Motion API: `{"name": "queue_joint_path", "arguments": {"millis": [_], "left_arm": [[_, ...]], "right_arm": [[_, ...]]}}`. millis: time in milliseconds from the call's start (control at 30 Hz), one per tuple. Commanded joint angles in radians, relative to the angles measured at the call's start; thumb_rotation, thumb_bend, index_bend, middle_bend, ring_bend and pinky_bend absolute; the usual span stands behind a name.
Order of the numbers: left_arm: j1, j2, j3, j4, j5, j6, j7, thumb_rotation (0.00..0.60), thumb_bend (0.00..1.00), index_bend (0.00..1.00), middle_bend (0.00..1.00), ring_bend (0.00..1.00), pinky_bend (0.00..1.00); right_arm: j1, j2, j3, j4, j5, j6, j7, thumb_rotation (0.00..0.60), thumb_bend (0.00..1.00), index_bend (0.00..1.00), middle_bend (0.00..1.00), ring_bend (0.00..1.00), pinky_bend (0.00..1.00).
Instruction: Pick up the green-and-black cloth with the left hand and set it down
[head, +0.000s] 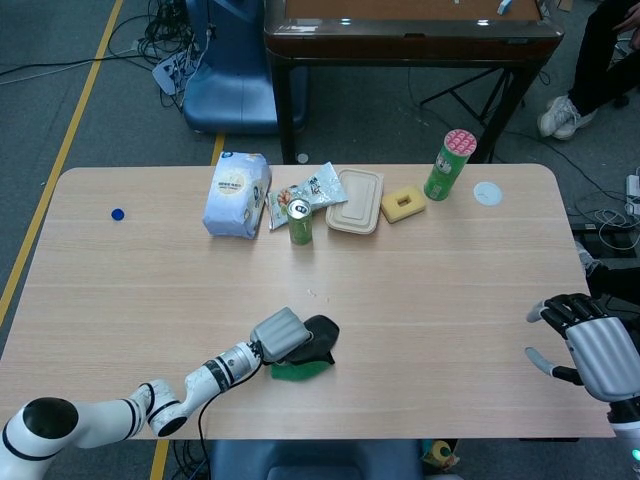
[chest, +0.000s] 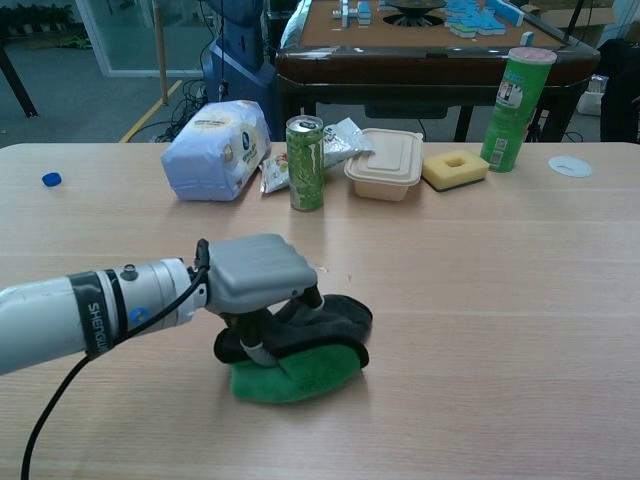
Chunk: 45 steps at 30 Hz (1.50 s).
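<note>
Fingers of our left hand (chest: 258, 283) are curling down around the green-and-black cloth (chest: 305, 352), gripping its bunched black top while the forearm is reaching in low from the left. We are resting the cloth on the table (chest: 480, 300), directly under the hand, near the front edge. Our right hand (head: 590, 345) is hovering empty, fingers spread.

Left forearm's black band (chest: 100, 312) — white lettering reads "SHENGU"; other labels illegible.
</note>
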Motion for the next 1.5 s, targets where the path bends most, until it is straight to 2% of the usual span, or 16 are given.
{"name": "queue_joint_path", "arguments": {"millis": [33,400,633,1100,1500], "left_arm": [[-0.006,-0.022,-0.025,0.064,-0.023,0.001,0.024,0.6,0.17,0.65,0.68,0.67,0.92],[0.004,-0.029,-0.088,0.227,-0.116,-0.002,0.075,0.6,0.17,0.65,0.68,0.66,0.92],[0.013,-0.025,-0.119,0.267,-0.168,0.002,0.105,0.6,0.17,0.65,0.68,0.66,0.92],[0.015,-0.007,-0.034,0.075,-0.083,0.004,0.036,0.6,0.17,0.65,0.68,0.66,0.92],[0.011,0.038,0.026,-0.172,-0.036,-0.025,0.003,0.6,0.17,0.65,0.68,0.66,0.92]], "right_arm": [[0.0,0.0,0.0,0.0,0.001,0.0,0.0,0.6,0.3,0.43,0.39,0.28,0.25],[0.003,0.002,0.002,-0.005,-0.002,-0.004,-0.005,0.6,0.3,0.43,0.39,0.28,0.25],[0.005,0.002,0.002,-0.008,-0.005,-0.005,-0.005,0.6,0.3,0.43,0.39,0.28,0.25],[0.002,0.002,0.0,-0.007,-0.008,0.001,-0.004,0.6,0.3,0.43,0.39,0.28,0.25],[-0.001,0.002,0.001,-0.008,-0.009,0.005,-0.004,0.6,0.3,0.43,0.39,0.28,0.25]]}}
